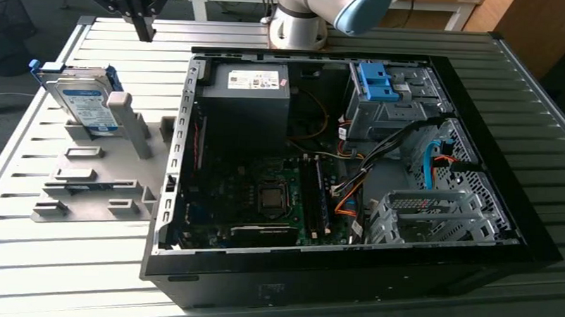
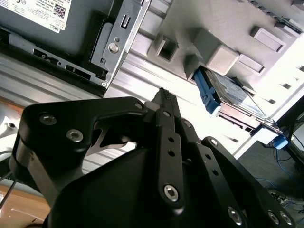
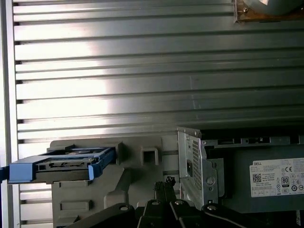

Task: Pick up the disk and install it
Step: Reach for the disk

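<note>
Slatted metal surface (image 1: 35, 227) holds an open computer case (image 1: 306, 286) and, at the exterior view's left, the disk (image 1: 85, 102) upright in a grey stand (image 1: 93, 194). Hand (image 1: 146, 32) hangs apart above, pressed together, empty; descending unopened could knock the disk over.

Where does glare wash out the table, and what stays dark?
Exterior view: glare whitens the table at the exterior view's left; the case interior is dim. First wrist view: a bright patch on the table. Second wrist view: the table beside the disk is blown white; the gripper is in shadow.
</note>
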You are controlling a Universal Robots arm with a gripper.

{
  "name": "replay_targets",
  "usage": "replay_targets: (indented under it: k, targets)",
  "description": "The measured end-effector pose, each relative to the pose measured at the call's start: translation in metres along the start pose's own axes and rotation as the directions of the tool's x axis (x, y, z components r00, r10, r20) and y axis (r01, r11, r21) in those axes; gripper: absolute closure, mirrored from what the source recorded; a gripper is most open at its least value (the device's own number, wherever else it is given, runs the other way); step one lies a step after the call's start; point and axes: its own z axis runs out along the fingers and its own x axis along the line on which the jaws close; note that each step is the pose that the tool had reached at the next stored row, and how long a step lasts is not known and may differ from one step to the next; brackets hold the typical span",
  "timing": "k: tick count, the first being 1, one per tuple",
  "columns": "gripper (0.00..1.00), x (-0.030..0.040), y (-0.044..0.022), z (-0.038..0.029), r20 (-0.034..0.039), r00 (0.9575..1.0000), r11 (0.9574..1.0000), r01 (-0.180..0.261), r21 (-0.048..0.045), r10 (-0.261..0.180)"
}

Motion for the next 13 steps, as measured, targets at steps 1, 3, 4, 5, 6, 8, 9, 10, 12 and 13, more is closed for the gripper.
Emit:
replay_targets:
  k: [1,3,4,5,6,8,9,10,12,13]
  targets:
    - [0.89,0.0,0.0,0.0,0.0,1.0,1.0,0.0,0.0,0.0]
    - [0.89,0.0001,0.0,0.0001,0.0001,1.0,1.0,0.0,-0.0001,0.0]
    - [0.89,0.0003,0.0001,0.0001,0.0001,1.0,1.0,0.0,-0.0001,0.0]
    - [0.89,0.0006,0.0003,0.0001,0.0002,1.0,1.0,0.0,-0.0001,0.0]
    - [0.89,0.0011,0.0004,0.0001,0.0001,1.0,1.0,0.0,-0.0001,0.0]
    - [0.89,0.0025,0.0009,0.0,0.0,1.0,1.0,0.0,-0.0001,0.0]
    - [0.89,0.0032,0.0012,0.0001,0.0001,1.0,1.0,0.0,-0.0001,0.0]
    - [0.89,0.0041,0.0016,0.0001,0.0001,1.0,1.0,0.0,-0.0001,0.0]
    - [0.89,0.0059,0.0024,0.0001,0.0001,1.0,1.0,0.0,-0.0001,0.0]
    - [0.89,0.0068,0.0028,0.0001,0.0001,1.0,1.0,0.0,-0.0001,0.0]
